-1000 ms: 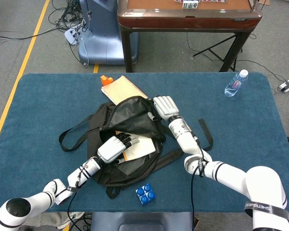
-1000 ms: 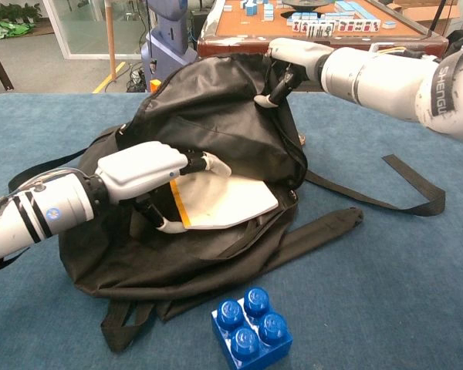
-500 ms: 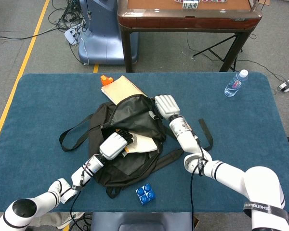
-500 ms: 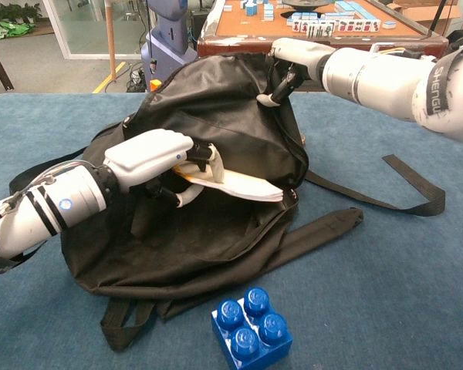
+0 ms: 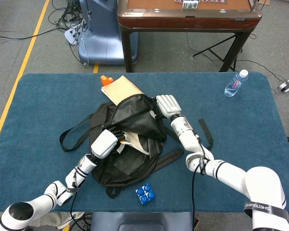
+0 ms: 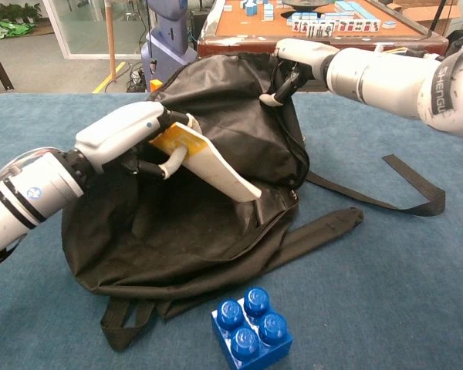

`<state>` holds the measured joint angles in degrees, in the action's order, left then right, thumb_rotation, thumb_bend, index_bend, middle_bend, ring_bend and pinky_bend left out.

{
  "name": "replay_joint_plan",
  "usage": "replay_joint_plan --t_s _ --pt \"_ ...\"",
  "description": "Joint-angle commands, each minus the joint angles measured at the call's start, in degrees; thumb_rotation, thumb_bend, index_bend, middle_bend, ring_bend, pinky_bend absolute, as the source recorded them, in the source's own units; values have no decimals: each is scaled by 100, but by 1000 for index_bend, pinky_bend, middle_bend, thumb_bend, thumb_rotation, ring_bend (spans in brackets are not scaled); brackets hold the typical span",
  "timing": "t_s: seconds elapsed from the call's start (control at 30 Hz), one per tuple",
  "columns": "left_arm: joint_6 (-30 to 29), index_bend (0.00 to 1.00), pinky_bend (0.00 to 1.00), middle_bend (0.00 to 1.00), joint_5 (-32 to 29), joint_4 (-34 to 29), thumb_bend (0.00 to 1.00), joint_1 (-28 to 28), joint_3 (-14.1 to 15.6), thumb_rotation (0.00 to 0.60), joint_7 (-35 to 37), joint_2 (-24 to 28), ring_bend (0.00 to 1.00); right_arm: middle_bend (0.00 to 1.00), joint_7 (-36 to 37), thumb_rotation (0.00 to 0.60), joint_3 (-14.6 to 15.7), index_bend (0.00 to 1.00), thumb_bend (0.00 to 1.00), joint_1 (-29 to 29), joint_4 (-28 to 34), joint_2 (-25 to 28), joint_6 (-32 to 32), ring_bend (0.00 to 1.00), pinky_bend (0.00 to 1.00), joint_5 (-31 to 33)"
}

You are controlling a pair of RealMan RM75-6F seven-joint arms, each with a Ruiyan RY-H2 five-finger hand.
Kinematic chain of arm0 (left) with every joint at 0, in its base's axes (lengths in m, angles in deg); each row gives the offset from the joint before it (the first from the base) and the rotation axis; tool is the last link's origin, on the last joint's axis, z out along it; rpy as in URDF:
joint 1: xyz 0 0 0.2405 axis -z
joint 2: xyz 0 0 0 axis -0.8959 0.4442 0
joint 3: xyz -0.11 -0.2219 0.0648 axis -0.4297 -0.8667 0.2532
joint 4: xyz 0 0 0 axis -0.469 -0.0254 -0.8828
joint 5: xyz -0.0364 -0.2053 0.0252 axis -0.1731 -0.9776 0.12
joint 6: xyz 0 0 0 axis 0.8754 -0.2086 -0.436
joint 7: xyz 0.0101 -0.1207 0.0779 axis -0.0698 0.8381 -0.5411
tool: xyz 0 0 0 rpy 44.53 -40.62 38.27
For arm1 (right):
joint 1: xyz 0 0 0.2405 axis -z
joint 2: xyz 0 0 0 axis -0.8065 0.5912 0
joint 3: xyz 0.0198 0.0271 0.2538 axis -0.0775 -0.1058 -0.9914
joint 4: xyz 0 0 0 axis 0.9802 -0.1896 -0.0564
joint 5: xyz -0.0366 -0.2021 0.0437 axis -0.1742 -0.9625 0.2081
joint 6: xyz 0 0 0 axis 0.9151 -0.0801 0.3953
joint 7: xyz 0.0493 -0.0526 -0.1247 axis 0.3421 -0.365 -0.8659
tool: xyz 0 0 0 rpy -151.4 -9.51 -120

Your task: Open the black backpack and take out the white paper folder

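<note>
Two hands: both busy at the black backpack (image 6: 216, 231)
Right hand (image 6: 293, 60): pinches the bag's top edge, holding the mouth up
Left hand (image 6: 127, 139): fingers clamped on the white paper folder (image 6: 216, 171)
Change: folder lay flat inside the opening; it now tilts up and leftward, largely out
Meaning: extraction nearly complete; lower corner probably not clear yet

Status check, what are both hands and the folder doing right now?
Left hand grips white folder, partly out of black backpack. Right hand holds backpack top open. Nothing blocking.

Black backpack (image 6: 216, 116), white folder (image 6: 216, 169)
</note>
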<state>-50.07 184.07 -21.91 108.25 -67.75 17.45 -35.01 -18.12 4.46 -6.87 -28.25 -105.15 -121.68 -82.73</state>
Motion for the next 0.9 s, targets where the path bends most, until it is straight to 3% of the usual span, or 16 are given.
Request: replay_joint_plan --t_s 0.03,0.4,0.73,0.8,0.9 --pt "-246 771 346 665 -24 -298 643 -147 -46 600 170 235 546 508 117 600 -9 789 371 -2 -11 16 70 336 322 -67" --pt "-967 774 347 671 -81 -1301 642 -523 -248 600 223 1083 552 508 339 600 64 789 365 39 39 18 115 337 322 -288" --pt "-1626 774 348 673 -238 -2300 642 -872 -660 600 308 1891 555 487 572 600 324 787 351 216 438 133 4 338 322 -797" --pt "-1691 774 348 673 -257 -2450 643 -915 -733 600 265 2019 555 473 629 600 386 757 342 239 530 159 21 340 322 -902" --pt "-1786 774 348 674 -294 -2578 642 -967 -848 600 208 2148 555 435 695 600 494 635 323 262 718 232 73 325 322 -1081"
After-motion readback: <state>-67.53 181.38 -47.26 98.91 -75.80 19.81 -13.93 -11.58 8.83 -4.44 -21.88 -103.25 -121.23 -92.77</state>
